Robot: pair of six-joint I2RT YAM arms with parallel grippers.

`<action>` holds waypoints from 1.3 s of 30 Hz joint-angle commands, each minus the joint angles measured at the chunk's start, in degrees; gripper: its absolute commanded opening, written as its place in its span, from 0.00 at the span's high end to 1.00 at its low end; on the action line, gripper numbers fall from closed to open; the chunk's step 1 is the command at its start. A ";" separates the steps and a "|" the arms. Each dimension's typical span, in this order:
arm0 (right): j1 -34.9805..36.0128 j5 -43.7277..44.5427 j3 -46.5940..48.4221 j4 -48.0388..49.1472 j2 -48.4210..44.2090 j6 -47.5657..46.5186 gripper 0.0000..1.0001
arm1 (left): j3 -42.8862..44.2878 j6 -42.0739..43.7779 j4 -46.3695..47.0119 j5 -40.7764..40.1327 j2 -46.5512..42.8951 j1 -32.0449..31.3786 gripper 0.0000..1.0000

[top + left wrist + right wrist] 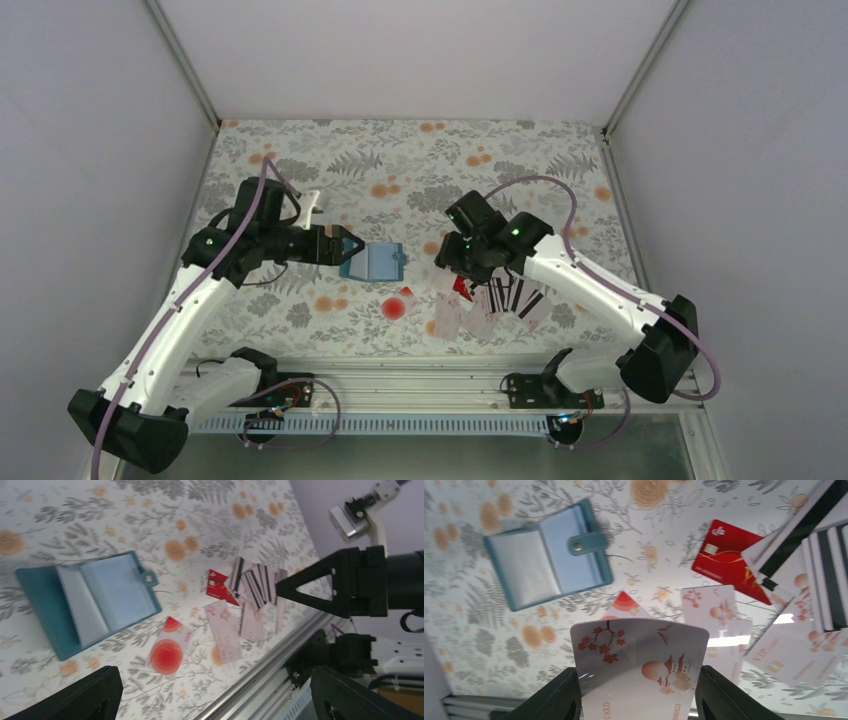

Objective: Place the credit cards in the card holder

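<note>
**Transfer stage: one card lifted, none visibly stowed.** The right gripper [638, 680] is clamped on the two side edges of a pale plastic card printed with red blossoms [639, 650], holding it above the floral-patterned table [484, 645]. The small blue folding card holder [544, 560] lies open and flat, with its tab towards the heap of remaining credit cards [809, 590], among them a glossy red card [730, 560]. The left gripper [348, 250] hovers high above the table by the holder's left side, jaws apart and gripping nothing. The next move probably calls for carrying the card across, lining its edge up with an inner slot and sliding it in, perhaps with the left gripper steadying the holder.
</note>
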 commanded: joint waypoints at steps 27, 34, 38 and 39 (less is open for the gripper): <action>0.43 -6.08 14.47 1.77 -1.08 3.52 0.51 | 9.27 -9.95 13.91 -14.53 12.76 -26.04 0.38; 0.40 -5.21 15.03 0.46 -1.53 3.11 0.51 | 11.69 -8.81 12.32 -16.07 15.66 -28.00 0.49; 0.43 -5.23 15.01 0.20 -1.92 2.99 0.51 | 12.43 -8.53 12.05 -17.14 16.39 -28.90 0.56; 0.43 -5.19 14.96 0.17 -2.01 3.03 0.51 | 12.68 -8.70 11.95 -17.66 16.44 -29.09 0.57</action>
